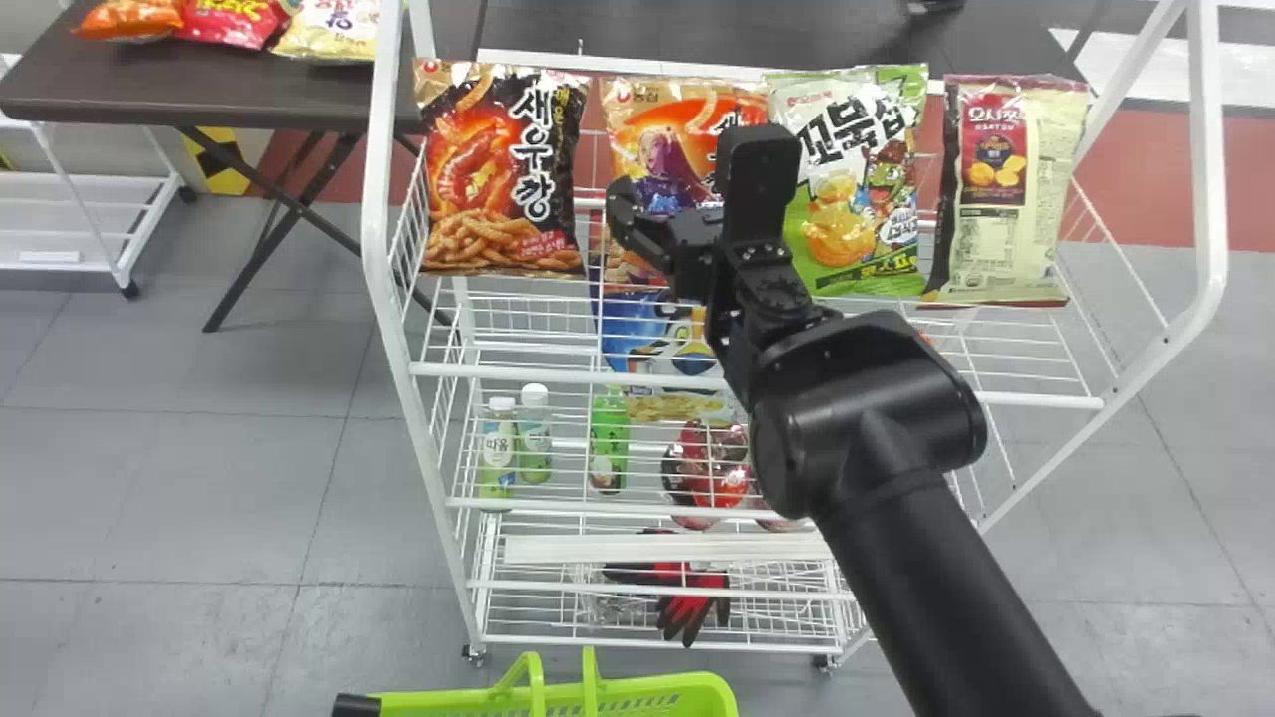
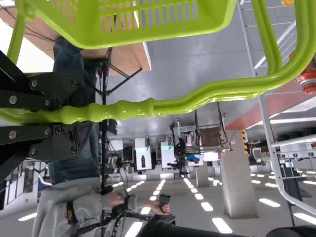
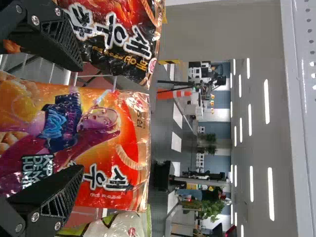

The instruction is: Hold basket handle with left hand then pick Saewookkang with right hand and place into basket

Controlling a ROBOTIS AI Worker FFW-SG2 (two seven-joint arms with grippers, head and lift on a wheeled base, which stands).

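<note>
Sitting on the brown bench (image 1: pixel 189 95) at the far left are an orange bag (image 1: pixel 129 20), a red bag (image 1: pixel 234 20) and a yellow bag (image 1: pixel 334 30). Next comes the white rack (image 1: pixel 377 199). A row of snack bags stands up on it.

The first is a black bag (image 1: pixel 553 179) with big white letters and a picture of shrimp. Low down near it are small bottles (image 1: pixel 498 453). The green basket (image 1: pixel 647 690) is at the bottom, in front of the rack. The left gripper (image 2: pixel 74 116) is squeezed tight around its green handle (image 2: pixel 197 101).

Beside the black bag is the orange Saewookkang bag (image 1: pixel 633 119), with a girl on the front and white letters with dark edges. The right gripper (image 1: pixel 689 169) is in front of it, with its fingers wide apart and nothing held. From the right wrist, the Saewookkang is seen between and past the two fingers. I can't tell if they touch it.

Next is a green bag (image 1: pixel 847 239) with big dark letters and a cartoon face. Last is a cream bag (image 1: pixel 1041 189) with a dark red label and small print.
</note>
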